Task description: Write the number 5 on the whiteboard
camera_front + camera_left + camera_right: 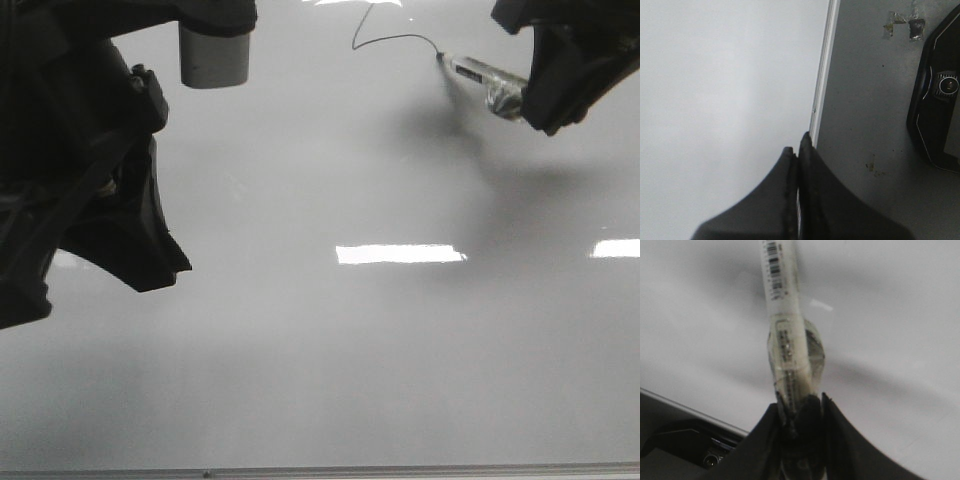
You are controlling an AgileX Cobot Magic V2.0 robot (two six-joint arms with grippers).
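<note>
The whiteboard (320, 350) is a glossy pale grey board filling the front view; it also shows in the left wrist view (725, 90) and the right wrist view (890, 315). A thin black marker line (385, 38), a short stroke down then a curve to the right, lies at the far middle: a partial number 5. My right gripper (535, 95) is shut on a clear-bodied marker (480, 75), whose tip touches the line's right end. The marker shows in the right wrist view (785, 340) between the jaws of the gripper (800, 405). My left gripper (798, 145) is shut and empty, at the board's edge.
Bright rectangular light reflections (400, 254) lie on the board. A grey metal edge strip (320, 470) runs along the near side, also in the left wrist view (822, 80). Beyond it is a grey surface with a black device (937, 100). The left arm (90, 170) looms at left.
</note>
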